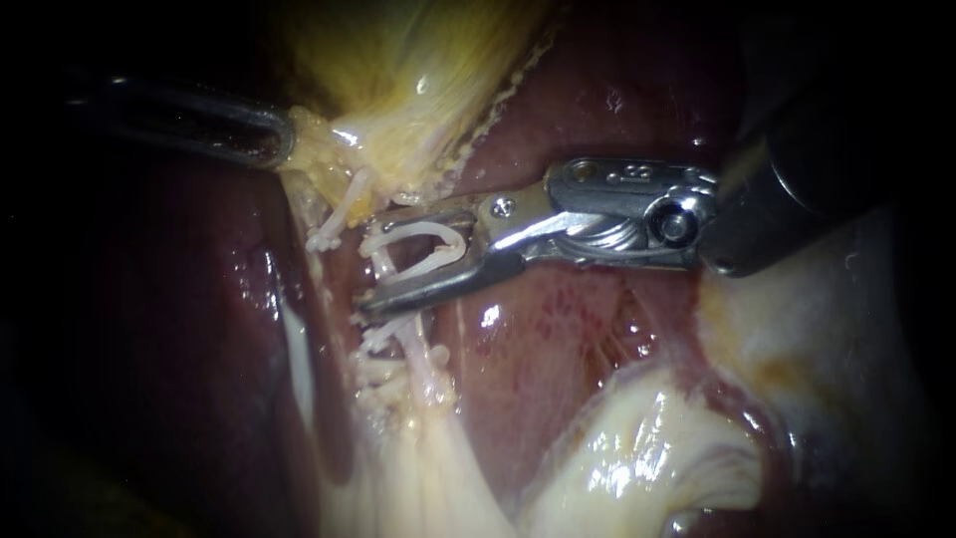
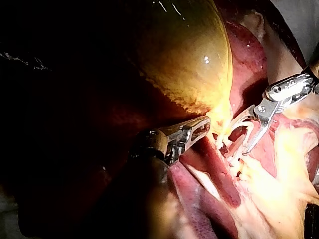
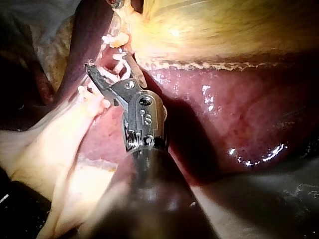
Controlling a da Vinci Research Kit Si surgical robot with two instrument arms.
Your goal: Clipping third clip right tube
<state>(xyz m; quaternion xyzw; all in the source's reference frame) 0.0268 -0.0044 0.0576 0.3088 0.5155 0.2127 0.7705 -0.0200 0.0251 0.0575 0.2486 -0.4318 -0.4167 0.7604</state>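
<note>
Scene: a pig's liver and yellow gallbladder seen up close, with two instruments working at a pale stalk of tissue.
Right instrument: its metal jaws stand wide apart. They carry a white clip, whose two arms lie against the inner faces of the jaws, so both jaws touch it.
Tube: a thin pale strand that crosses the gap near the jaw tips and runs on past the lower jaw. The clip's arms sit on either side of it and have not closed.
Set clips: small white clips already closed on the strands, some just outside the lower jaw and another just beyond the upper jaw's tip.
Left instrument: its jaws lie together on the gallbladder's narrow end, past the tips of the right instrument's jaws and well apart from the clip.
Left wrist view: the left instrument pinches the edge of the gallbladder. The right instrument is spread open just ahead of it.
Right wrist view: the right instrument straddles white strands, with the liver beside the shaft and the gallbladder beyond it.
</note>
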